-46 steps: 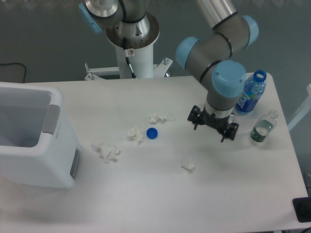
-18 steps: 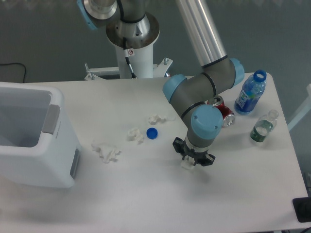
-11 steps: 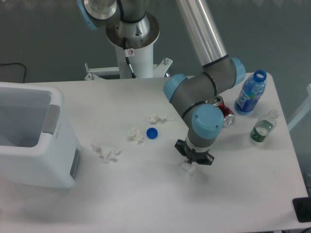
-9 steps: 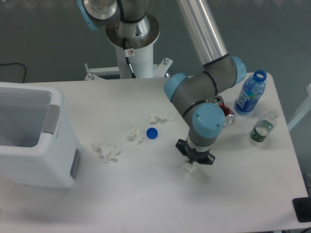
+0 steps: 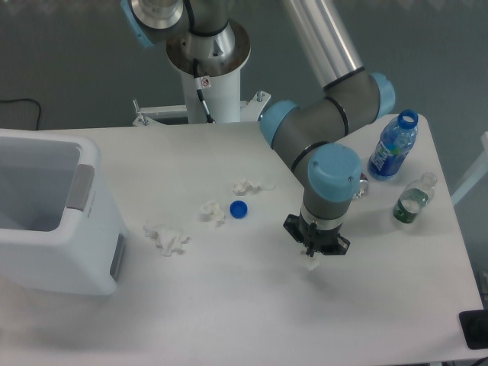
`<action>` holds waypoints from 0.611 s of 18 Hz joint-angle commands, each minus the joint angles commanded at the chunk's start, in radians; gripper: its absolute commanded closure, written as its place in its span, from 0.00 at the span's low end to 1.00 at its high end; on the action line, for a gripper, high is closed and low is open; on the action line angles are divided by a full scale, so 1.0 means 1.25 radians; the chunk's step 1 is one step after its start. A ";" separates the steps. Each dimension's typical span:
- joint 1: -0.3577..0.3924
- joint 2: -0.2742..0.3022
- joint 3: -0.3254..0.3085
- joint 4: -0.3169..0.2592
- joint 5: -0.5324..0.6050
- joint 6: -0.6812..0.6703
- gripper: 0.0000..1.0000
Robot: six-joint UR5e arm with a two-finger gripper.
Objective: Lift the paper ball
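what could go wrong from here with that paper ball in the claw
1. Only a small bit of the paper ball shows below the claw, so the hold looks thin and the wad could slip out.
2. Two bottles stand close to the arm's left; a wide swing might knock them over.

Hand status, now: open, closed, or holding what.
Hand: closed on the paper ball, which shows as a small white bit just below the fingertips.
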 joint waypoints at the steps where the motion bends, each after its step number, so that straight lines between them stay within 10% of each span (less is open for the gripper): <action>1: -0.004 0.009 0.001 -0.004 0.001 0.000 1.00; 11: -0.031 0.037 0.110 -0.094 0.002 0.033 1.00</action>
